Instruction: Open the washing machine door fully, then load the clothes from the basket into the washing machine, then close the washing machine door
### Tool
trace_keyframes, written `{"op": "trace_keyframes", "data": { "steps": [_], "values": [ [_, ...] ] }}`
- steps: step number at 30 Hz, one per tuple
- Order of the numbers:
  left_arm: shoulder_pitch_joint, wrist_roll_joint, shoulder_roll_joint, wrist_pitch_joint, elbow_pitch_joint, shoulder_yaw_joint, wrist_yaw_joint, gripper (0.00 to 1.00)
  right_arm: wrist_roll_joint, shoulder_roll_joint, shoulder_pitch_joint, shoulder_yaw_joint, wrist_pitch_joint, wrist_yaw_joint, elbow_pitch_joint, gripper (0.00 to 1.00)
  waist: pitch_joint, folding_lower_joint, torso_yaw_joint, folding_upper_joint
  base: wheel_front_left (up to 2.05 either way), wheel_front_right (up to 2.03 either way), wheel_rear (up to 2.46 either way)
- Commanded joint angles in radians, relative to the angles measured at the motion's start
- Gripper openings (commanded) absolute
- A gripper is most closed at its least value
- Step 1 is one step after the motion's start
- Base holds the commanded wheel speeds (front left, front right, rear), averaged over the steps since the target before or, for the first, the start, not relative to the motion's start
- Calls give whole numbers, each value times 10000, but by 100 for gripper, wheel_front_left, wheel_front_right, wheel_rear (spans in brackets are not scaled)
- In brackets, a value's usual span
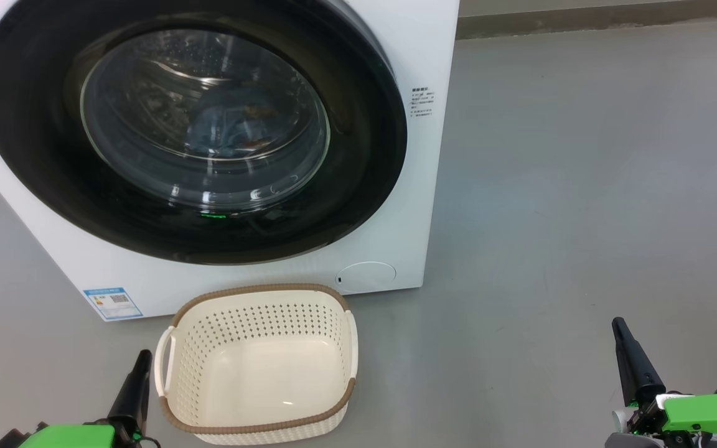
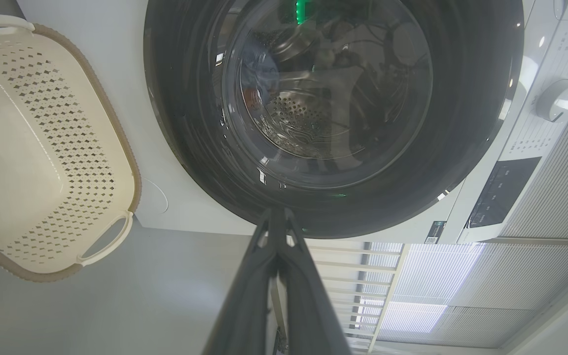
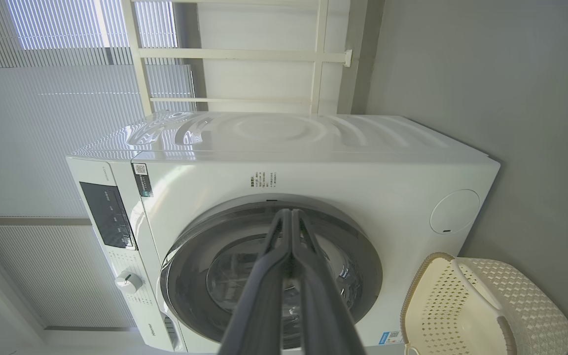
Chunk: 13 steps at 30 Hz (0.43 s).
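Head view, left to right: left gripper [image 1: 144, 359] at lower left, its two dark fingers pressed together with no gap, nothing held; in left wrist view the left gripper [image 2: 277, 213] likewise shows fingers meeting at the tips. Just right of it, close but apart, sits the basket [image 1: 259, 291] on the grey floor [image 1: 551, 218], cream perforated walls, brown rim, its pale inner bottom showing. Up and left of the basket, a small blue label sticker [image 1: 112, 303] low on the white front of the washing machine [image 1: 433, 62]. The washing machine stands directly behind the basket, near its far rim. The washing machine door [image 1: 147, 112] lies flush against the front, closed, well above and ahead of both grippers. Through its glass bowl the clothes [image 1: 228, 127] are seen inside the drum: light blue fabric with orange patches, low in the drum; details blurred by reflections. A round white flap [image 1: 366, 277] sits at the lower right corner of the front, just past the basket's far right corner. Right gripper [image 1: 618, 325] at lower right, well apart from basket and machine, fingers closed tip to tip, nothing held; right wrist view confirms the right gripper [image 3: 291, 213] closed, pointing toward the door, the basket [image 3: 427, 276] off to one side
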Motion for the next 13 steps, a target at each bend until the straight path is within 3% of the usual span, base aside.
{"op": "trace_keyframes", "data": {
  "steps": [1,13],
  "values": [
    [-405,-82,256,61,-261,343,-17,0,-32,-28,-402,233,76,-11,-248,0,0,0,0,-1,0,0,0],
    [-405,-82,256,61,-261,343,-17,0,-34,-26,-403,230,79,-11,-248,0,0,0,0,-1,0,0,0]
  ]
}}
